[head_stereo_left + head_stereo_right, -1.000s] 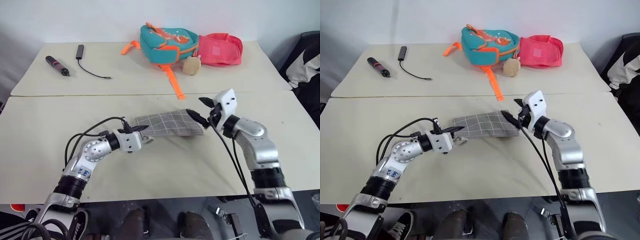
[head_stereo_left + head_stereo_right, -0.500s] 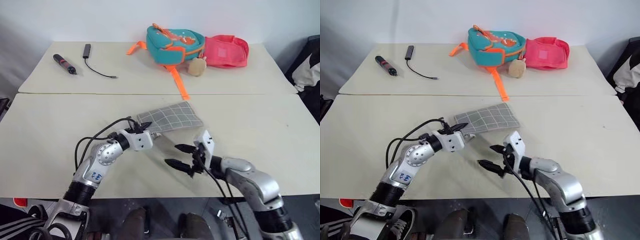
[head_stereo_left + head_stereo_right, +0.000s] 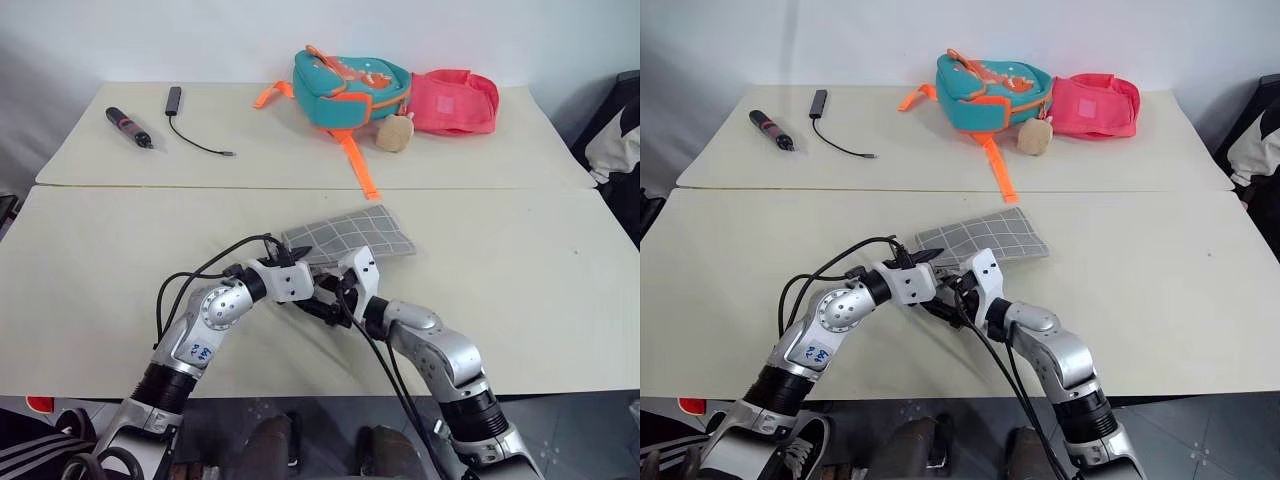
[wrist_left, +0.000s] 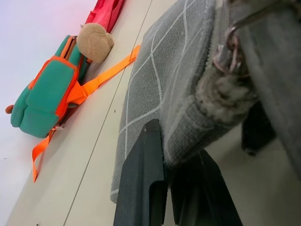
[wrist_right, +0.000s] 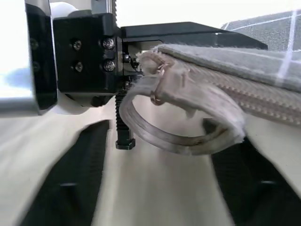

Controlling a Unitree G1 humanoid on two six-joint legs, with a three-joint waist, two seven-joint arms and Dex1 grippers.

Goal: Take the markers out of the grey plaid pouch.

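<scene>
Two grippers meeting at one end of the grey plaid pouch (image 3: 350,236), mid-table, zipper seemingly closed. Left gripper (image 3: 296,268) clamped shut on the pouch's near corner, lifting that end slightly, probably to brace the fabric against a zipper pull. Right gripper (image 3: 325,301) just beside it, fingers (image 5: 75,188) parted partway on either side of the metal ring zipper pull (image 5: 181,127), gripping nothing yet. No markers visible, presumably inside. Teal backpack (image 3: 345,88) and pink bag (image 3: 450,100) side by side at the far edge.
</scene>
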